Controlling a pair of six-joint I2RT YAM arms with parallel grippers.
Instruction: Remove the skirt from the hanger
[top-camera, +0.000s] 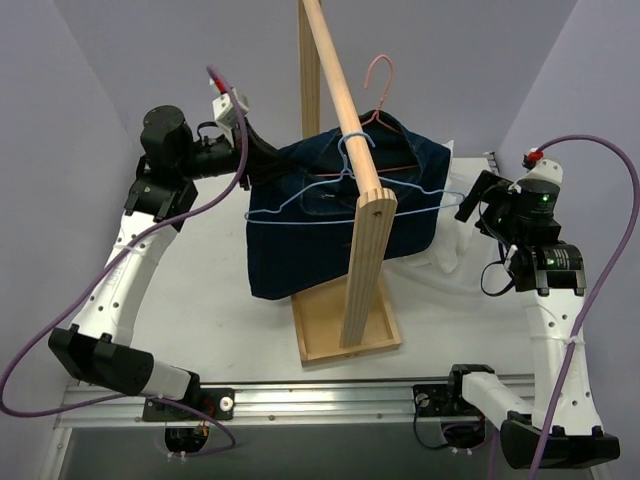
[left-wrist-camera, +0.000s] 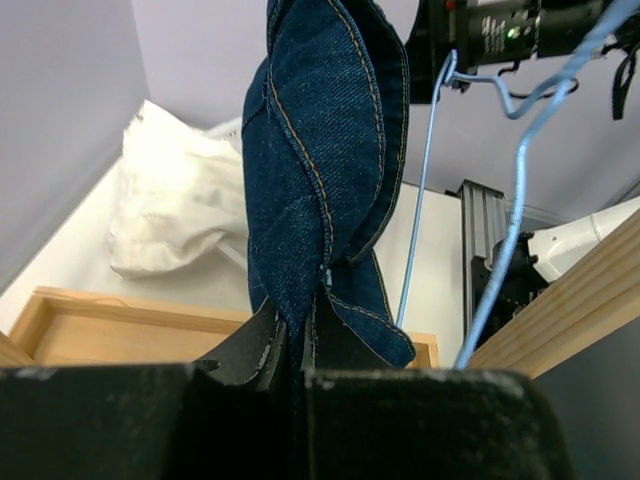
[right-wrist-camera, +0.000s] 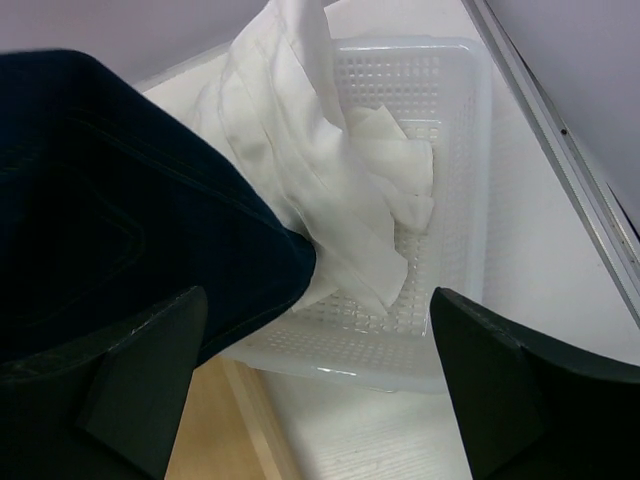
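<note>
A dark blue denim skirt (top-camera: 320, 215) is behind an empty light blue wire hanger (top-camera: 345, 160) that hangs on a wooden rail (top-camera: 345, 90). A pink hanger (top-camera: 380, 75) is inside the skirt. My left gripper (top-camera: 262, 152) is shut on the skirt's upper left edge; in the left wrist view the denim (left-wrist-camera: 320, 180) runs up from between the closed fingers (left-wrist-camera: 262, 350), with the blue hanger wire (left-wrist-camera: 515, 200) to the right. My right gripper (top-camera: 480, 195) is open and empty beside the skirt's right edge (right-wrist-camera: 130, 220).
The wooden rack stands on a tray base (top-camera: 345, 325) with an upright post (top-camera: 365, 270) in front of the skirt. A white perforated basket (right-wrist-camera: 440, 200) with white cloth (right-wrist-camera: 330, 180) sits at the back right, below my right gripper.
</note>
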